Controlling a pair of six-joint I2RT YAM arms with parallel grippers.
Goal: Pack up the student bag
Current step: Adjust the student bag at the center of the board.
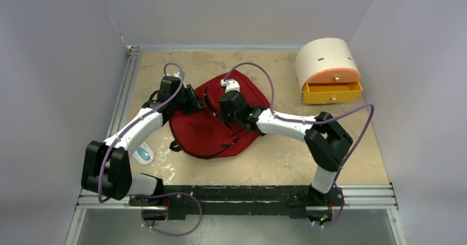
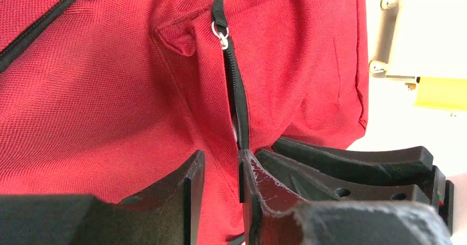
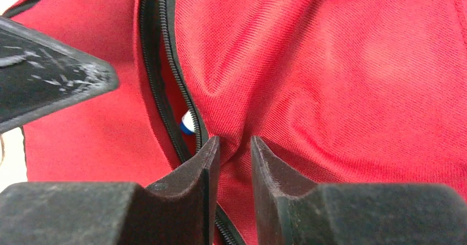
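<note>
The student bag (image 1: 212, 137) is lying flat mid-table, with both arms bending over its zip (image 2: 238, 96). The right gripper (image 3: 235, 143) is opening at a puckered fold of red cloth just beside the opening, where something blue and white (image 3: 188, 123) is peeking out. The left gripper (image 2: 220, 156) is resting at the zip's edge with its fingers nearly together; I cannot tell whether it is gripping. They look to be working the mouth, so next one hand should be steadying cloth while the other is finding the slider (image 2: 221, 33).
</note>
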